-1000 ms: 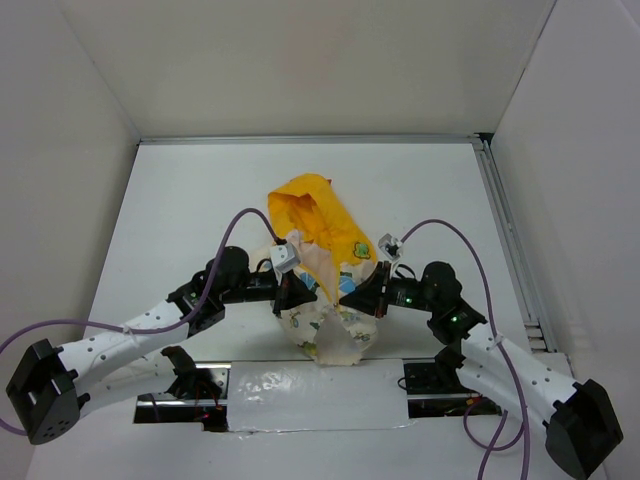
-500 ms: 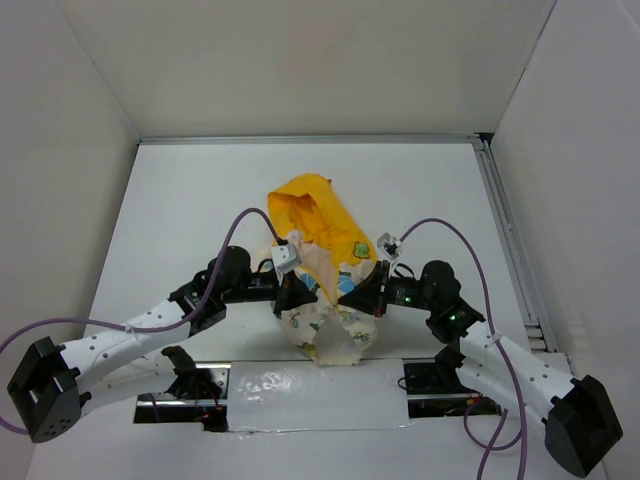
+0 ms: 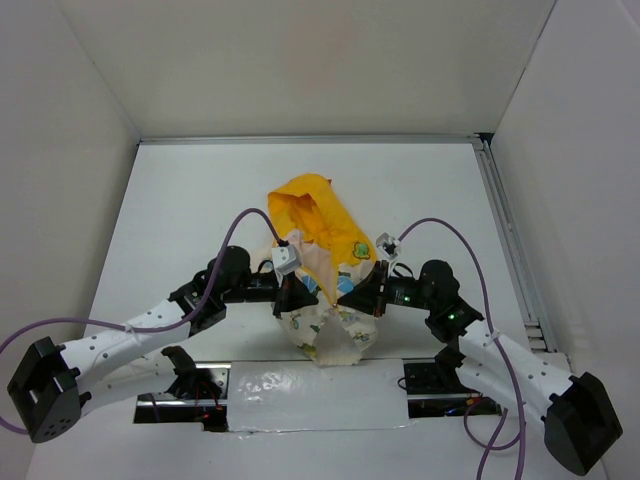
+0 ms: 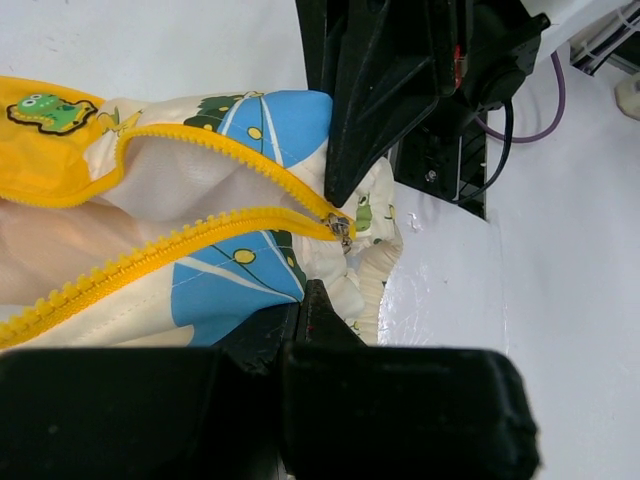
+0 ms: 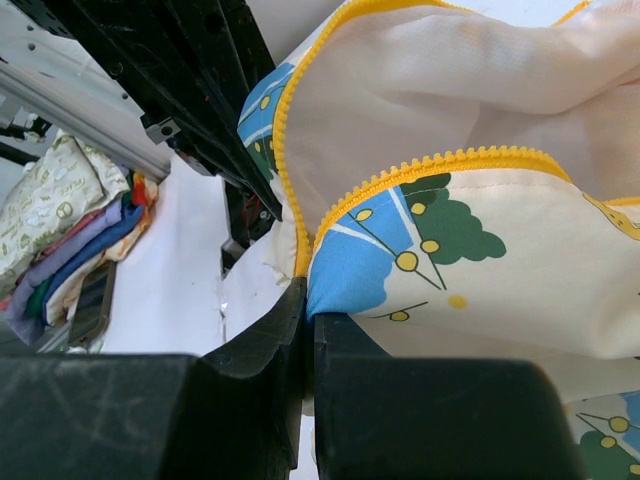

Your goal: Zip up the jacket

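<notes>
The jacket [image 3: 335,335] lies bunched in the middle of the table, its yellow hood [image 3: 305,205] pointing away from me. My left gripper [image 3: 293,300] is shut on the cream and blue fabric at the jacket's left front edge [image 4: 230,270]. Just beyond its fingertips is the zipper slider [image 4: 340,228], low on the open yellow zipper. My right gripper [image 3: 350,297] faces it from the right, shut on the other front edge [image 5: 360,265] beside the yellow zipper teeth [image 5: 440,165]. The two grippers are close together, with the zipper gaping between them.
A strip of silver tape [image 3: 310,385] runs along the table's near edge between the arm bases. A metal rail [image 3: 505,230] lines the right side, and white walls close in the back and sides. In the right wrist view, folded cloths [image 5: 60,230] lie off the table.
</notes>
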